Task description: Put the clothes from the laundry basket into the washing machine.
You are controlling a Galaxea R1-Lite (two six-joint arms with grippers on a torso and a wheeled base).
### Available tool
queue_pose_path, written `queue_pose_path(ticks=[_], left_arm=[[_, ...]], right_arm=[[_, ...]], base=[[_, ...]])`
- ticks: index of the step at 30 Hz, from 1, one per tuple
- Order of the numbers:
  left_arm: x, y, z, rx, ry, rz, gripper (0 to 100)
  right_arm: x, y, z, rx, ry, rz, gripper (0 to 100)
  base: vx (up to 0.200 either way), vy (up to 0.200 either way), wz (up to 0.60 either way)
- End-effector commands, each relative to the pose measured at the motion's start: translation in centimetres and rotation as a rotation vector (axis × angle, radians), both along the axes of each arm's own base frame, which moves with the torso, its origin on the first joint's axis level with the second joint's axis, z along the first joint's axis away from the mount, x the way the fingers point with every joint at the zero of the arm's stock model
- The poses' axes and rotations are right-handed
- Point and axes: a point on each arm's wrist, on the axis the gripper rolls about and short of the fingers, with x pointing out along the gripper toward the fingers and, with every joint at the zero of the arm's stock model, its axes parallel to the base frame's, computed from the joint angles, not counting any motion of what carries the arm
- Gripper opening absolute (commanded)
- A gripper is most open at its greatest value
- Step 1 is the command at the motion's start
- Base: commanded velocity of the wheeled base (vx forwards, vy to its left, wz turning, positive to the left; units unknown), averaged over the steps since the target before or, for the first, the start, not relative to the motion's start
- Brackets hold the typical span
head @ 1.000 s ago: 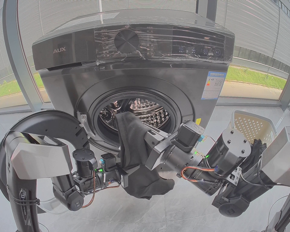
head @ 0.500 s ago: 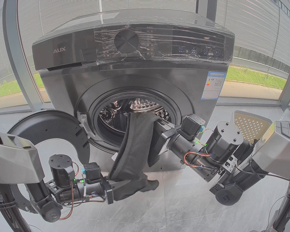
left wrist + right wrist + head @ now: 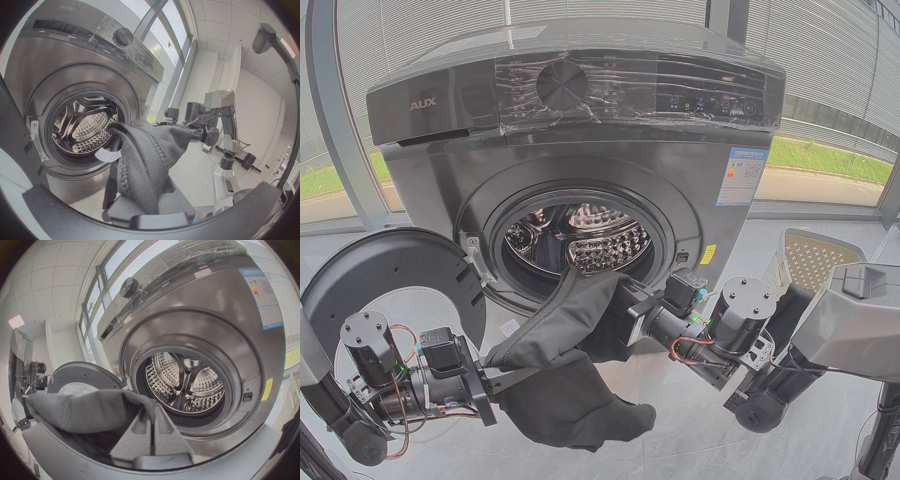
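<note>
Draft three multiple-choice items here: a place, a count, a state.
1. Where is the dark garment relative to the washing machine? A inside it; B hanging in front of its opening; C on top of it.
2. How many claws grip the garment? A none; B one; C two.
3. The machine's door is: A open; B shut; C missing.
Answers: 1 B, it stretches between the arms outside the opening. 2 C, the left claw and right claw each pinch it. 3 A, it is swung wide aside.
</note>
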Motion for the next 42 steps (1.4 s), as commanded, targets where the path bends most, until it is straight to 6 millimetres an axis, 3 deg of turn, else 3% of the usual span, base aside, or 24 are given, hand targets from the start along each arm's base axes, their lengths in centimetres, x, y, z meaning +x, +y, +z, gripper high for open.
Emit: queue_pose_path(ticks=[1, 12, 13, 16, 19, 22, 24, 31, 37, 42], left_arm=[[-0.4, 0.2, 1.1, -0.021, -0.045, 0.003, 0], [-0.1, 0.2, 0.9, -0.019, -0.041, 0.011, 0], [-0.1, 0.2, 0.9, -0.019, -0.041, 0.014, 0], [0.1, 0.2, 1.1, -0.024, -0.051, 0.022, 0], [0.5, 0.1, 1.5, -0.028, -0.073, 0.058, 0], [0.9, -0.1, 2.0, -0.023, -0.112, 0.211, 0], [1.5, -0.1, 2.3, -0.027, -0.128, 0.271, 0], [2.2, 0.2, 2.9, -0.048, -0.146, 0.356, 0], [2.4, -0.6, 2.4, -0.036, -0.127, 0.469, 0], [2.0, -1.0, 2.1, -0.042, -0.101, 0.47, 0]], right_arm=[[-0.4, 0.3, -1.6, -0.038, 0.039, 0.013, 0], [-1.7, 0.8, -2.0, -0.056, 0.058, 0.049, 0], [-1.8, 0.6, -1.9, -0.056, 0.058, 0.049, 100], [-2.5, -0.1, -1.7, -0.067, 0.073, 0.048, 100], [-4.5, -2.2, -3.4, -0.155, 0.154, 0.05, 100], [-7.4, -5.1, -5.4, -0.278, 0.263, 0.063, 100], [-8.3, -5.9, -5.2, -0.292, 0.276, 0.067, 100], [-8.7, -7.5, -2.0, -0.209, 0.201, 0.029, 100], [-8.5, -9.6, -1.8, -0.209, 0.22, -0.032, 100], [-8.4, -9.6, -1.5, -0.196, 0.206, -0.035, 100]], base=[[0.0, 0.0, 0.0], [0.0, 0.0, 0.0], [0.0, 0.0, 0.0], [0.0, 0.0, 0.0], [0.0, 0.0, 0.0], [0.0, 0.0, 0.0], [0.0, 0.0, 0.0], [0.0, 0.0, 0.0], [0.0, 0.0, 0.0], [0.0, 0.0, 0.0]])
